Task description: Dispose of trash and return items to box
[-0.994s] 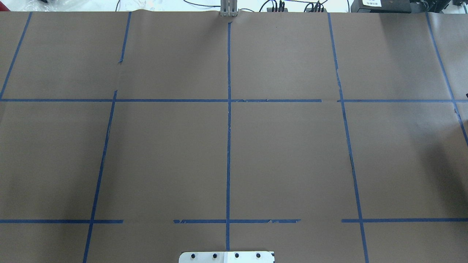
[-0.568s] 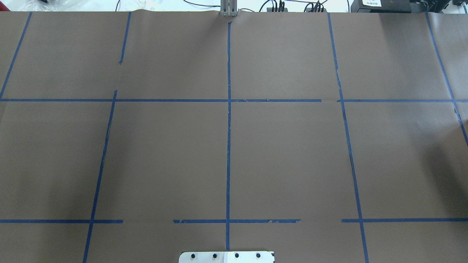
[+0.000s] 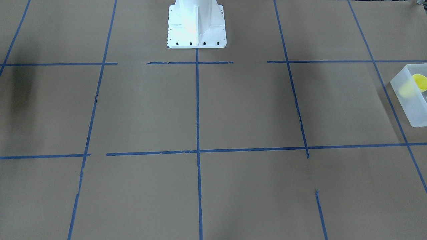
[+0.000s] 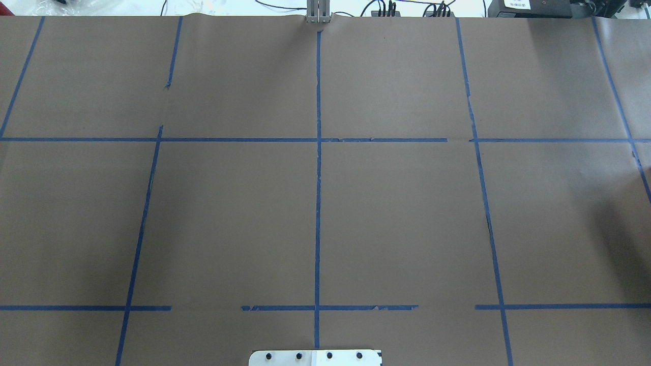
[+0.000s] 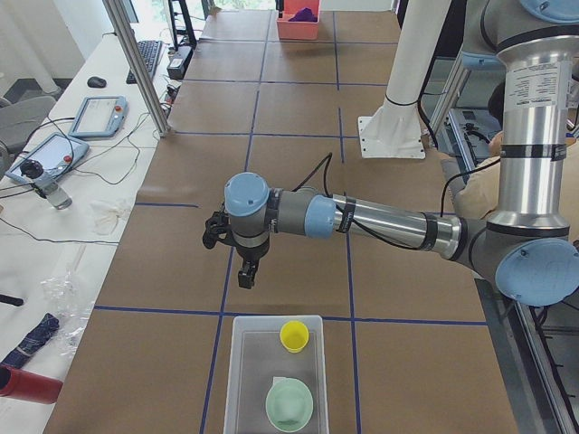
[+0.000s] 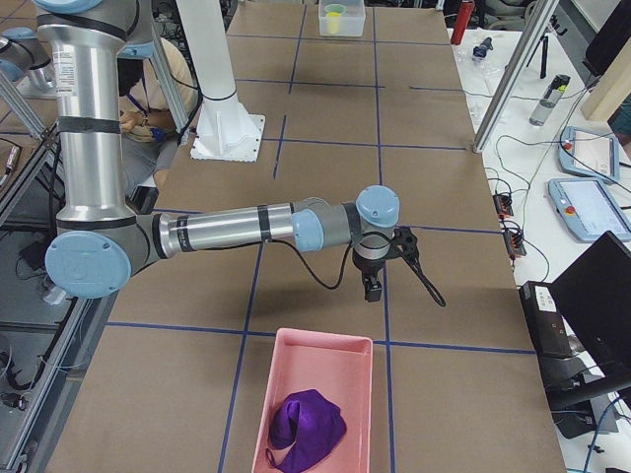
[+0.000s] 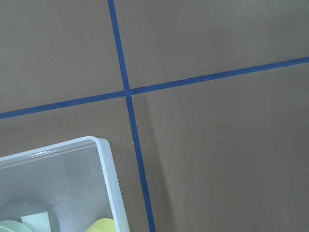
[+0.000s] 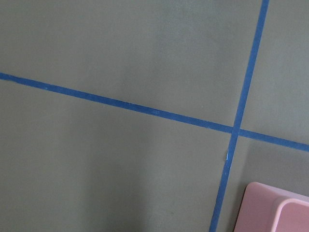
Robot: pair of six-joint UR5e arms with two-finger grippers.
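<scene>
Exterior left: left gripper (image 5: 249, 271) above the table (image 4: 407, 213), near the box (image 5: 262, 357), at its 12 o'clock; cannot tell whether spread or pressed together. Inside the box, yellow cup (image 5: 293, 335) at 12 o'clock of green bowl (image 5: 289, 404), apart. Exterior right: right gripper (image 6: 373, 286), likewise cannot tell, at 12 o'clock of pink tray (image 6: 325, 340) holding purple cloth (image 6: 306, 422). Brown paper, blue tape (image 4: 318, 203) grid; desk with pendant (image 5: 98, 116) and cables at 3 o'clock.
</scene>
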